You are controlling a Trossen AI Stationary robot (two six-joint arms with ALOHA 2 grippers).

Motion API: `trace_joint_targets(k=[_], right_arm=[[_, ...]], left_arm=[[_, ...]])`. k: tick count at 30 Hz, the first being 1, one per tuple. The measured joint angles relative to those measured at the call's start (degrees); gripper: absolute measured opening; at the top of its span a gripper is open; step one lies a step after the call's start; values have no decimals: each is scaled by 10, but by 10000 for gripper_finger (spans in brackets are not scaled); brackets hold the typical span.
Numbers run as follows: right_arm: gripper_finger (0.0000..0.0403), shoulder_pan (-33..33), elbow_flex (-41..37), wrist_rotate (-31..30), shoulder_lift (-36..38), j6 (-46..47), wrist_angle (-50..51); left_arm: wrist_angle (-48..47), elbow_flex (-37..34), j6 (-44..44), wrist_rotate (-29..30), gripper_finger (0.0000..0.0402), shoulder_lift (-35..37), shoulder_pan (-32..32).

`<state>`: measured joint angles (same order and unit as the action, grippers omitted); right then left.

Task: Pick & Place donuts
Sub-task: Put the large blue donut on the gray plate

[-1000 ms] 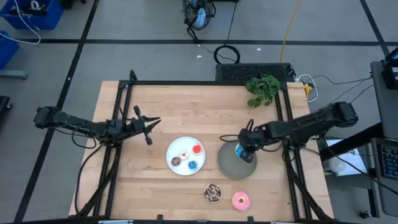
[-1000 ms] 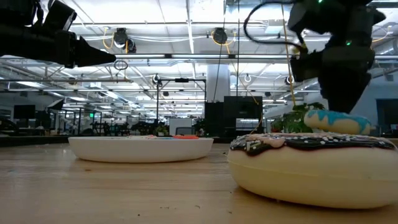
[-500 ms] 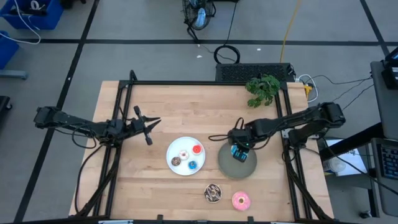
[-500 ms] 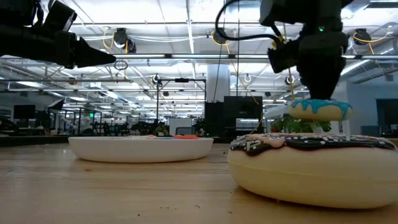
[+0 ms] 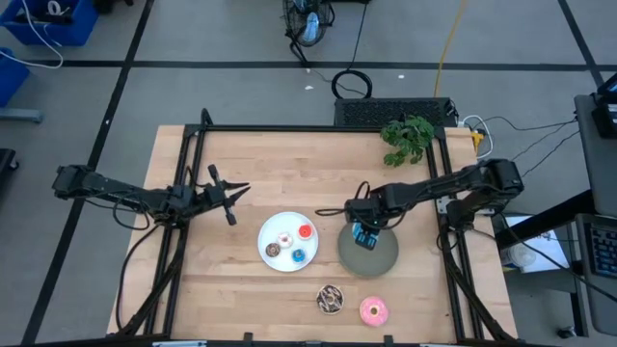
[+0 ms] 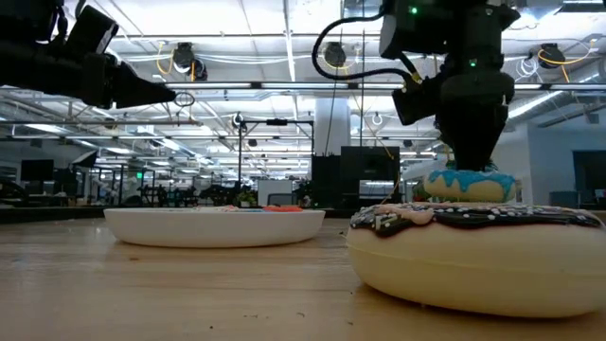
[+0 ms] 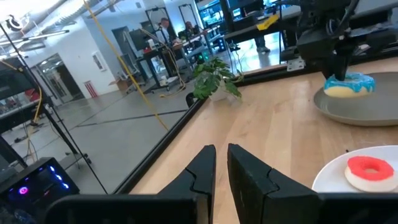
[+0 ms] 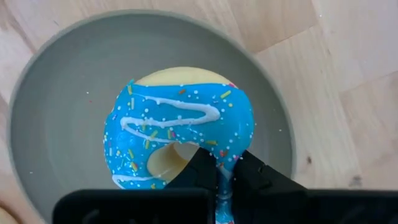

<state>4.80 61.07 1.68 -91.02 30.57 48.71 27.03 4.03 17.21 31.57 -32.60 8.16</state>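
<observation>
My right gripper (image 5: pixel 364 231) is shut on the blue sprinkled donut (image 8: pixel 180 127) just above the grey plate (image 5: pixel 382 260). In the low view the donut (image 6: pixel 471 185) hangs under that gripper, behind the chocolate-drizzled donut (image 6: pixel 473 256). The white plate (image 5: pixel 270 231) holds the tiny red (image 5: pixel 306 231), pale pink (image 5: pixel 285 239), brown (image 5: pixel 273 251) and blue (image 5: pixel 298 256) donuts. The chocolate-drizzled donut (image 5: pixel 331 299) and the pink donut (image 5: pixel 374 310) lie flat on the table near its near edge. My left gripper (image 5: pixel 231 193) waits slightly open at the table's left, above the wood. My right gripper pinches the blue donut's ring (image 8: pixel 227 158) at one side, one finger (image 8: pixel 202 168) in the hole and the other (image 8: pixel 252 171) outside the rim. The fingers come from above, pointing down. The donut hangs roughly level just over the grey plate; whether it touches the plate I cannot tell.
A small green plant (image 5: pixel 408 137) stands at the far right corner. A black frame (image 5: pixel 289 127) edges the table. Bare wood lies between the left gripper and the white plate and along the far side.
My right gripper has carried the blue donut toward the table's left, further over the grey plate, rising a little and then coming down again. It has stayed shut on the donut. The left arm has kept still.
</observation>
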Motion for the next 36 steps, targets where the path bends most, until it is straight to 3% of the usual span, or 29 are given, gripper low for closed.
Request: trace_joint_targets(k=[18,31,36], right_arm=[[14,0,-92,-1,-1,-5,-88],[172,-4,-91,1,11,-15,-63],[211,-11,-80,0,38,-13,-51]], left_arm=[[-8,0,-9,0,49,0,0],[-8,0,-6,0,49,0,0],[-12,0,-9,0,49,0,0]])
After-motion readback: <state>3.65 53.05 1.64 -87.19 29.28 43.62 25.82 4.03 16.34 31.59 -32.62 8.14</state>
